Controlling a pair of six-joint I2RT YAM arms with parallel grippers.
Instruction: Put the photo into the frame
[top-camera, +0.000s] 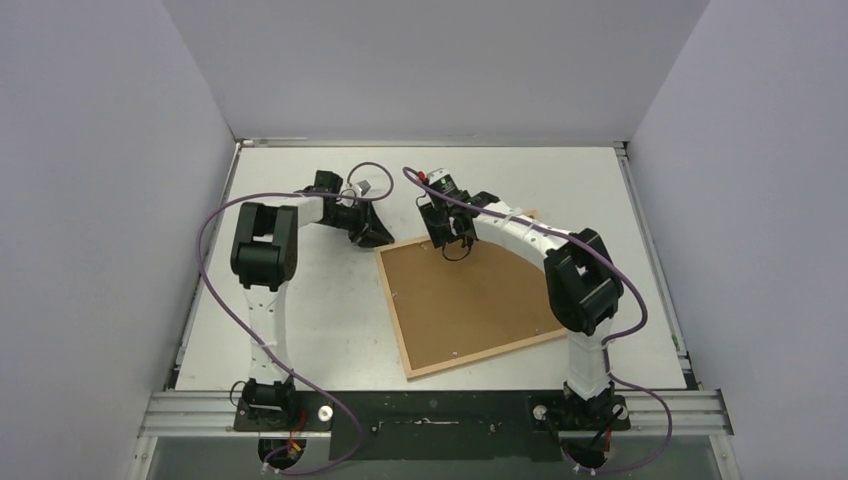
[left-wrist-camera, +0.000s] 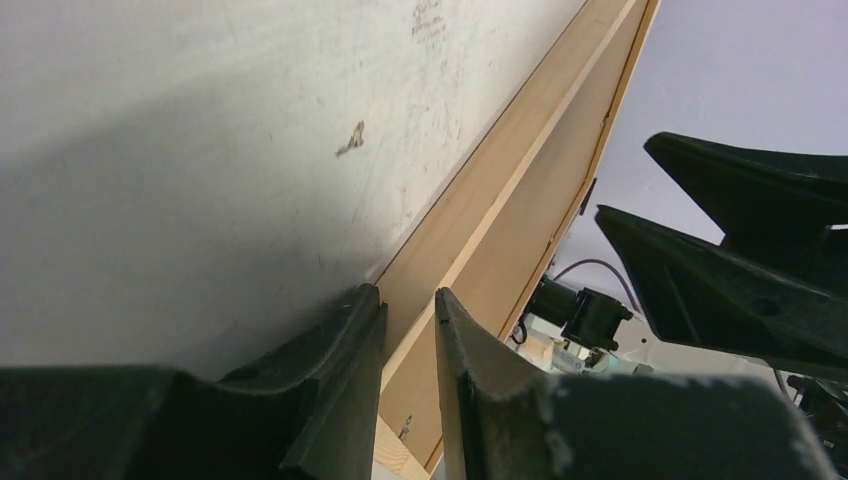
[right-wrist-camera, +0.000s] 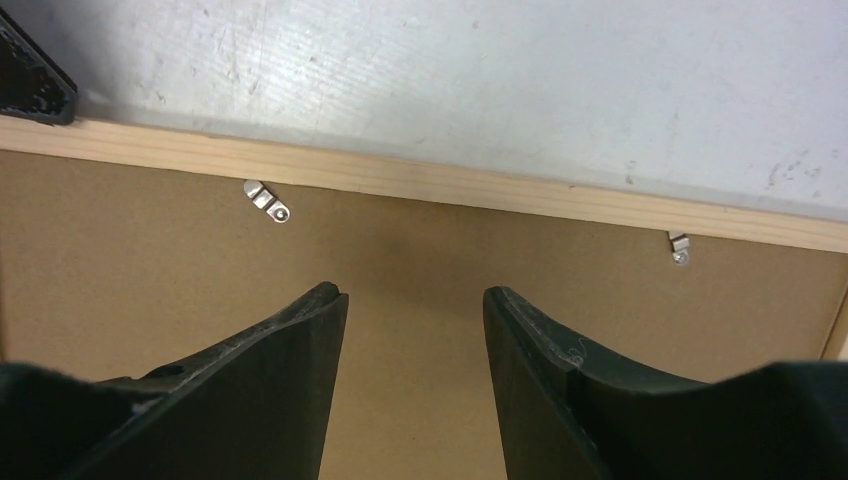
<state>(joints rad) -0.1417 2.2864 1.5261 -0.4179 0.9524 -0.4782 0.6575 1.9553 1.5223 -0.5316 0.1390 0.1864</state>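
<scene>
The frame (top-camera: 392, 306) lies face down in the middle of the table, with the brown backing board (top-camera: 465, 300) set inside its light-wood rails. My left gripper (top-camera: 378, 238) is at the frame's far left corner. In the left wrist view its jaws (left-wrist-camera: 410, 300) are closed on the rail (left-wrist-camera: 520, 160). My right gripper (top-camera: 452, 243) hovers over the far edge. In the right wrist view it (right-wrist-camera: 415, 295) is open and empty above the board (right-wrist-camera: 450, 250), just short of the far rail (right-wrist-camera: 430, 180). The photo is not in view.
Two small metal tabs (right-wrist-camera: 268, 200) (right-wrist-camera: 679, 247) hold the board at the far rail. The white table (top-camera: 300, 320) is enclosed by grey walls on three sides. Purple cables loop from both arms. The right gripper's fingers (left-wrist-camera: 740, 260) show close by in the left wrist view.
</scene>
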